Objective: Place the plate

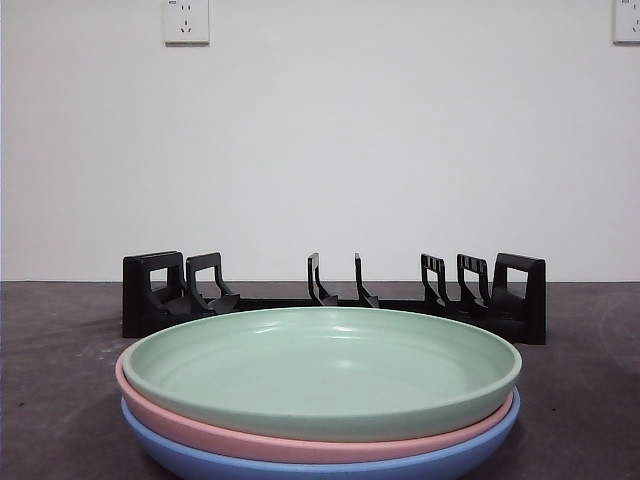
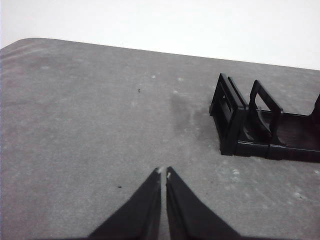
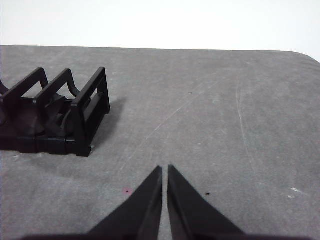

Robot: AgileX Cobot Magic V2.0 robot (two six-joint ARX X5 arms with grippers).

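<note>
Your left gripper point(image 2: 163, 173) and right gripper point(image 3: 164, 168) both hang clenched and empty over bare table point(image 2: 90, 125), each near one end of the black dish rack point(image 1: 335, 293). The green plate point(image 1: 320, 368) tops a stack — pink plate point(image 1: 300, 445), then blue plate point(image 1: 300, 470) — in front of the rack. It looks rigid, smooth and likely slippery; grip it at the raised rim.

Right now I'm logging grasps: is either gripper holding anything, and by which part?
Nothing is held. The left gripper and right gripper are both shut on nothing above the grey table.
</note>
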